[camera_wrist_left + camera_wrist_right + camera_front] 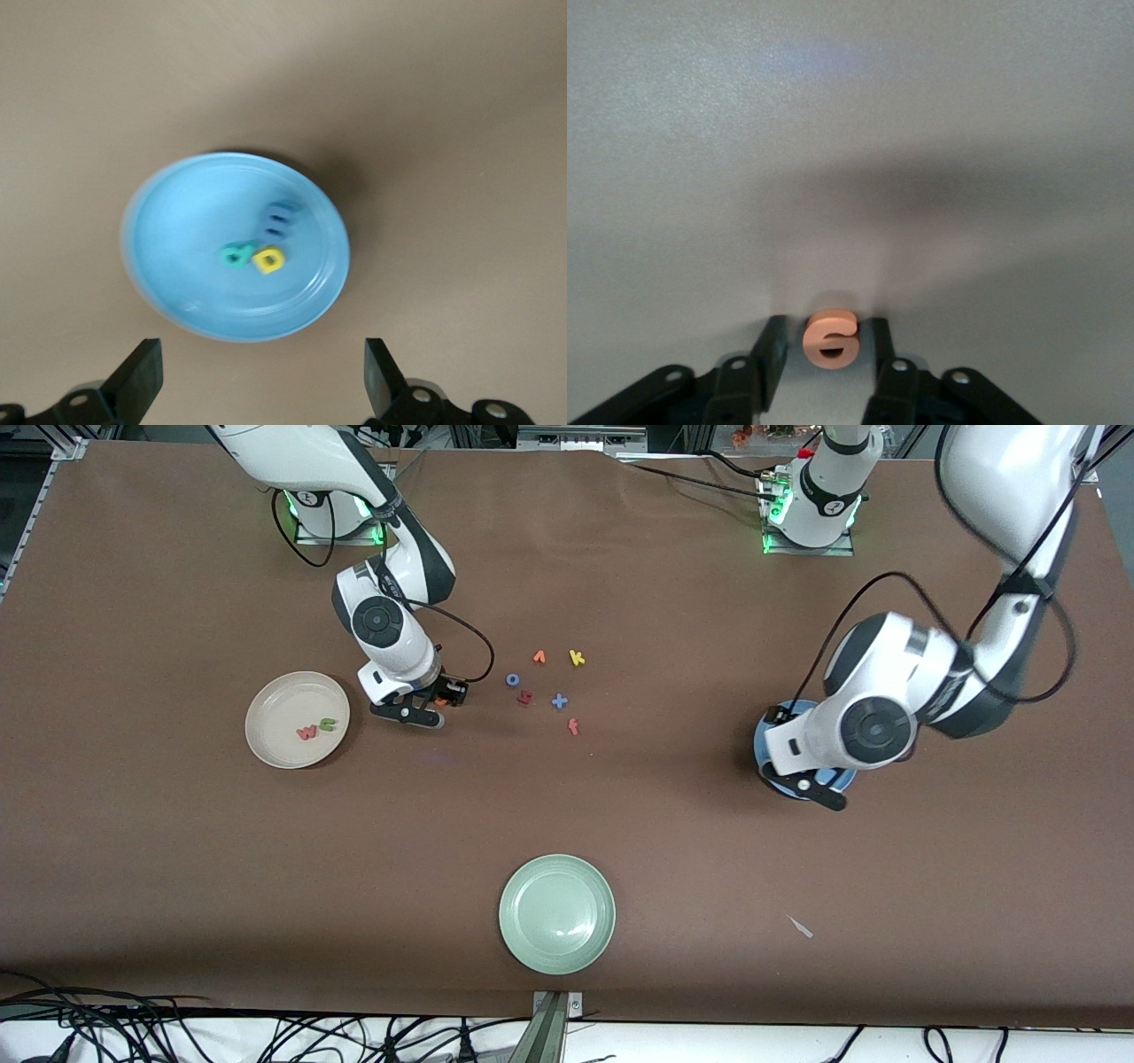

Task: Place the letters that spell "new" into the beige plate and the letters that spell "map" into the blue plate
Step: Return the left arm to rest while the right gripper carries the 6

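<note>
The beige plate (pixel 283 700) lies toward the right arm's end and holds the pink-red w (pixel 306 732) and the green n (pixel 329 724). Beside it my right gripper (pixel 440 705) is down at the table. Its fingers (pixel 769 354) stand close on either side of the orange e (pixel 831 338), with a thin strip of table showing on each side. The blue plate (pixel 177 230) holds the periwinkle m (pixel 280 219), the teal p (pixel 237 256) and the yellow a (pixel 268 259). My left gripper (pixel 263 381) hangs wide open and empty over that plate (pixel 760 742).
Loose letters lie mid-table: blue o (pixel 512 679), orange v (pixel 539 657), yellow k (pixel 577 658), a red letter (pixel 524 698), blue x (pixel 559 701), red f (pixel 573 727). A pale green plate (pixel 556 912) sits nearest the front camera.
</note>
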Controlling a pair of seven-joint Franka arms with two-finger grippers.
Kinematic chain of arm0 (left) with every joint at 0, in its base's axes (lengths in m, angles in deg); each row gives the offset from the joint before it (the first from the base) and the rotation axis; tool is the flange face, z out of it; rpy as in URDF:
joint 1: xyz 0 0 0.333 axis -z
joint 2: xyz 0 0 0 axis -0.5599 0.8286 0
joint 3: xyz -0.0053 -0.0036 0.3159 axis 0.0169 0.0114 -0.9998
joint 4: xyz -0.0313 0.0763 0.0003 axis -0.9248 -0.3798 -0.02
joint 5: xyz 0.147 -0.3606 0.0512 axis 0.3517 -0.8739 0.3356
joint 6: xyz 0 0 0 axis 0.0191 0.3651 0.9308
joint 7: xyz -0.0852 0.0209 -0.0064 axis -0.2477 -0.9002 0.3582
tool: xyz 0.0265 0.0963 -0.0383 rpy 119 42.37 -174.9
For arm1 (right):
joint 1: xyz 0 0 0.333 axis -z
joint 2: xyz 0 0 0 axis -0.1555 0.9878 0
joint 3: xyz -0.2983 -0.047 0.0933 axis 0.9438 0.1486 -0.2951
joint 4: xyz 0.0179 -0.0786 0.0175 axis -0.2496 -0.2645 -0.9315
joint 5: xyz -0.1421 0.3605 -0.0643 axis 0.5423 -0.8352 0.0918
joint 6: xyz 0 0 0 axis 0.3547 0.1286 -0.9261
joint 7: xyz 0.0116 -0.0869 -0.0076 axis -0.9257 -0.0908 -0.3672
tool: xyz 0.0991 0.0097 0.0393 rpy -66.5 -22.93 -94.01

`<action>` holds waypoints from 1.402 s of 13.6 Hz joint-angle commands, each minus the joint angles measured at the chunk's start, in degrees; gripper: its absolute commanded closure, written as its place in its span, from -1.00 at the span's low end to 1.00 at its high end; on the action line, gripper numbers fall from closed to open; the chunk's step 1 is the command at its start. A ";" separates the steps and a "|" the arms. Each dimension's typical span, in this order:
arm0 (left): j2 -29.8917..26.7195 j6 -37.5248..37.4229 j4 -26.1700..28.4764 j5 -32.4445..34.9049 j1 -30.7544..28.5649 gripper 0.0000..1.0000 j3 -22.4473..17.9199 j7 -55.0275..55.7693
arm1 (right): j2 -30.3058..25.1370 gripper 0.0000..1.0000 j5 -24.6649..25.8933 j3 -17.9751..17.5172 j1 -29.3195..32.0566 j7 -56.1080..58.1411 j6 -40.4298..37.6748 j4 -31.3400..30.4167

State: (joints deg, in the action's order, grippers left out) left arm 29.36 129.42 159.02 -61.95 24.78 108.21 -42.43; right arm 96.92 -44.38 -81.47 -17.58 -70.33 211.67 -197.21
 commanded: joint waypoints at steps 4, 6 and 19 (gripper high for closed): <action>-1.55 -8.26 -17.49 -1.71 -2.67 -1.00 -0.05 -0.07 | -0.53 0.63 -0.69 0.01 -0.28 1.10 0.98 -1.55; -4.96 -8.53 -17.51 -8.18 -3.65 -1.00 -2.48 1.33 | -1.40 0.82 -0.69 0.01 -0.28 1.54 0.55 -1.03; -29.15 4.75 5.95 -19.21 9.44 -1.00 -28.17 3.80 | -8.45 0.87 -0.52 18.72 -0.01 39.93 -21.60 2.49</action>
State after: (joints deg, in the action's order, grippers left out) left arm 3.57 132.01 159.83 -80.28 34.18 81.40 -37.56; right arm 88.68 -44.37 -65.29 -17.33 -35.80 191.01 -193.99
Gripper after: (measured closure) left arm 0.000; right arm 0.714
